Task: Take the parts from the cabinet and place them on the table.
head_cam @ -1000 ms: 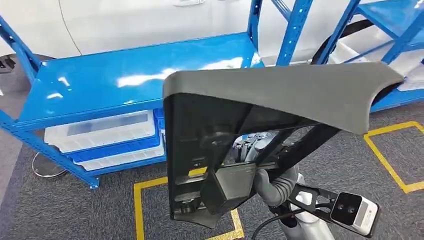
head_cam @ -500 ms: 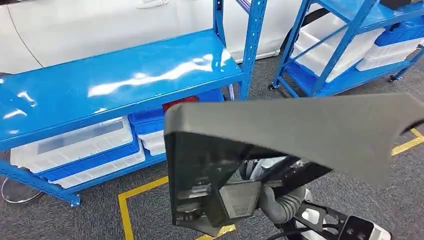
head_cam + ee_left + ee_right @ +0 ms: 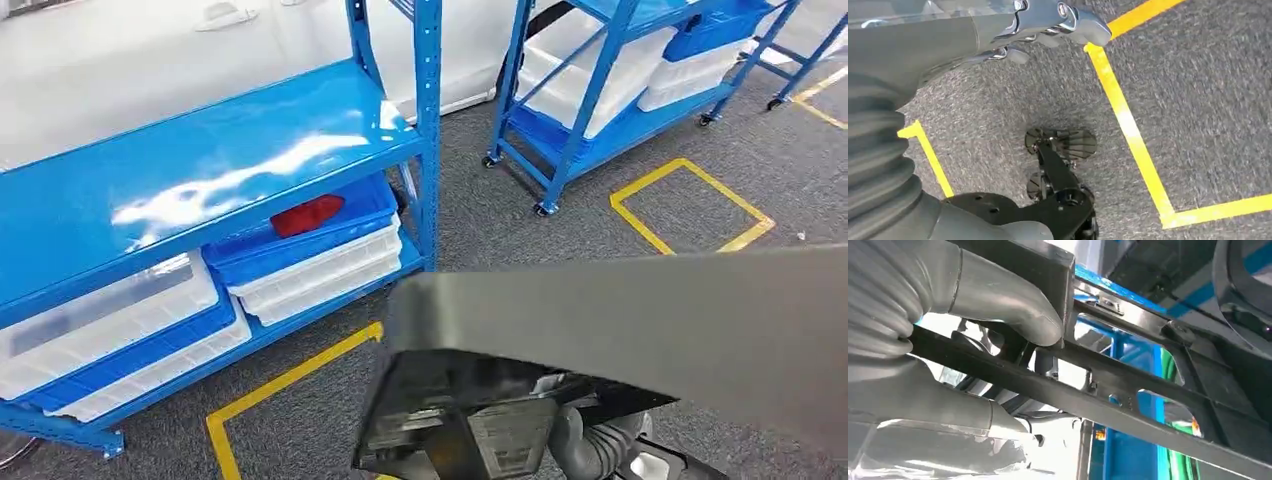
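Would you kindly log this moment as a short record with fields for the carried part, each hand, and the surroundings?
carried part: large dark plastic panel, held low in front of the body
right hand: right hand grips a bar of the panel's frame
left hand: left hand hangs over the grey carpet, holding nothing, fingers extended
shelf: blue rack, top shelf bare; white and blue bins below, one holding a red piece
floor: yellow tape lines on the carpet
second rack: blue wheeled rack with white bins
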Controlling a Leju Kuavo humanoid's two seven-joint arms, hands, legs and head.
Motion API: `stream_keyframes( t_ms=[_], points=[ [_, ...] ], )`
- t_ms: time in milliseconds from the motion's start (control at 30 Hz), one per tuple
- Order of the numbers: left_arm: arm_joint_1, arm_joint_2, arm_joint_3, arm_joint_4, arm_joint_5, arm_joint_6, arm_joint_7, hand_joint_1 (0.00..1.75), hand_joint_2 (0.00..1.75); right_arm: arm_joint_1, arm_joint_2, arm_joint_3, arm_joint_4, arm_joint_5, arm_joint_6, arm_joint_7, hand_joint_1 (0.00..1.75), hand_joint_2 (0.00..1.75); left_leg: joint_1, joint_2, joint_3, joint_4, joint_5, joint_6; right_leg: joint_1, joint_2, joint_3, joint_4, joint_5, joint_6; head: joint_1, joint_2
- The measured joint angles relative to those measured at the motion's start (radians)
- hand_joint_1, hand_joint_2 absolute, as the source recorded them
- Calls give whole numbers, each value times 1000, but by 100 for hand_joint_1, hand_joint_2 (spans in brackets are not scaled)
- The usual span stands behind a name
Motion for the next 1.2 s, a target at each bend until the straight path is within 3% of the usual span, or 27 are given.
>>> stream_keyframes(
  t_ms=[33,67,100,167,200,233,300,333,367,400,467,533,567,600,667,700,733,767,800,833,867,900,1033,1067,1100,1133,1200],
  points=[
    [-2,0,0,0,1,2,-3,0,175,0,-3,-3,-2,-11,9,0,175,175,4,-5,-5,2,-9,-6,-12,11,4,-8,7,-11,-1,0],
    [-4,-1,0,0,4,2,-9,0,175,-3,-3,-6,-3,-22,20,0,175,175,7,-55,-13,33,-37,-9,-12,19,2,-9,10,-16,-1,0],
    [-3,-1,1,0,9,3,-12,0,175,-6,-3,-8,-2,-31,32,0,175,175,9,-87,-40,97,-79,-10,-10,27,-1,-9,12,-20,-3,0],
    [-2,0,4,0,17,7,-18,0,175,-9,-3,-15,5,-47,56,0,175,175,7,-115,-121,277,-157,-11,-5,50,-5,-9,15,-26,-3,0],
    [-1,1,5,0,20,10,-19,0,175,-10,-3,-20,10,-53,66,0,175,175,7,-116,-147,331,-168,-10,-1,63,-6,-9,16,-27,-3,0],
    [0,1,5,0,21,11,-20,0,175,-11,-3,-25,15,-57,75,0,175,175,6,-117,-151,334,-152,-6,2,76,-5,-8,17,-27,-2,0],
    [-1,0,5,0,21,15,-21,0,175,-23,-2,-35,26,-64,89,0,175,175,5,-124,-95,204,-66,6,7,104,-2,-7,18,-27,-3,0],
    [-2,0,5,0,21,15,-23,0,175,-29,-1,-40,30,-68,96,0,175,175,3,-144,-51,109,-19,15,9,114,0,-6,18,-27,-3,0],
    [-1,5,6,0,21,15,-27,0,175,-35,-1,-45,35,-69,106,0,175,175,2,-207,-21,32,0,28,5,124,-1,-6,19,-25,-1,0],
    [0,4,6,0,19,13,-29,0,175,-43,0,-51,40,-69,112,0,175,175,5,-222,-17,15,-1,31,10,134,-7,-2,22,-18,1,0],
    [-8,6,6,0,16,7,-32,0,175,-44,6,-59,47,-56,115,0,175,175,-3,-205,-16,12,-4,29,-3,156,-18,-5,29,-4,-1,0],
    [-10,8,6,0,5,-4,-32,0,175,-45,13,-59,48,-31,97,0,175,175,5,-180,-7,-8,9,37,2,173,-20,-9,35,10,-2,0],
    [-12,8,6,0,-2,-8,-32,0,175,-43,14,-58,48,-19,83,0,175,175,6,-162,-2,-17,15,43,4,120,-29,11,18,8,-1,0],
    [-13,8,6,0,-4,-10,-32,0,175,-47,14,-56,48,-13,75,0,175,175,5,-149,-2,-20,16,47,5,76,-57,66,-21,10,2,0],
    [-10,9,6,0,-12,-15,-29,0,175,-49,18,-50,55,2,34,0,175,175,2,-119,-3,-19,15,48,0,46,-139,234,-98,20,4,0],
    [-10,9,6,0,-13,-15,-29,0,175,-49,18,-47,61,6,24,0,175,175,1,-104,-5,-19,15,48,-4,44,-168,297,-116,24,5,0],
    [-11,9,6,0,-13,-15,-28,0,175,-49,19,-43,67,7,19,0,175,175,1,-91,-5,-18,14,48,-7,42,-176,312,-110,28,4,0],
    [-13,9,6,0,-13,-15,-26,0,175,-51,19,-40,73,10,14,0,175,175,1,-77,-4,-18,13,46,-9,38,-156,277,-83,30,5,0],
    [-16,9,6,0,-13,-15,-25,0,175,-60,19,-37,80,15,8,0,175,175,1,-65,-4,-16,11,43,-12,30,-110,191,-39,31,5,0],
    [-19,9,6,0,-12,-15,-21,0,175,-72,19,-33,88,21,3,0,175,175,1,-55,-3,-12,8,40,-13,13,-54,91,2,30,5,0],
    [-21,9,6,0,-11,-16,-19,0,175,-86,19,-29,97,24,-8,2,175,175,0,-45,-2,-6,3,33,-12,-25,-5,0,17,26,5,0],
    [-23,9,7,0,-8,-16,-19,0,175,-97,19,-26,105,24,-17,2,175,175,-8,-38,-3,-5,-1,26,-1,-37,-4,0,10,16,3,0],
    [-27,11,11,0,-3,-18,-13,0,175,-118,21,-18,129,19,-60,3,175,175,-5,-7,3,-6,-4,4,1,5,-15,-5,15,-8,4,0],
    [-28,11,11,0,-2,-14,-10,0,175,-121,21,-14,132,19,-69,3,175,175,0,-32,-2,4,-16,-5,-7,13,-13,-10,21,-15,3,0],
    [-28,11,12,0,-2,-12,-10,0,175,-130,21,-10,138,17,-79,3,175,175,2,-81,-17,44,-49,-7,-6,22,-14,-10,22,-20,3,0],
    [-26,11,13,0,-1,-8,-10,0,175,-138,22,-5,144,17,-84,3,175,175,3,-107,-55,128,-99,-7,-5,31,-16,-10,23,-24,2,0],
    [-23,13,19,0,0,-3,-8,0,175,-141,22,-1,156,17,-87,3,175,175,2,-118,-136,303,-170,-8,0,52,-18,-10,24,-27,1,0]
  ],
)
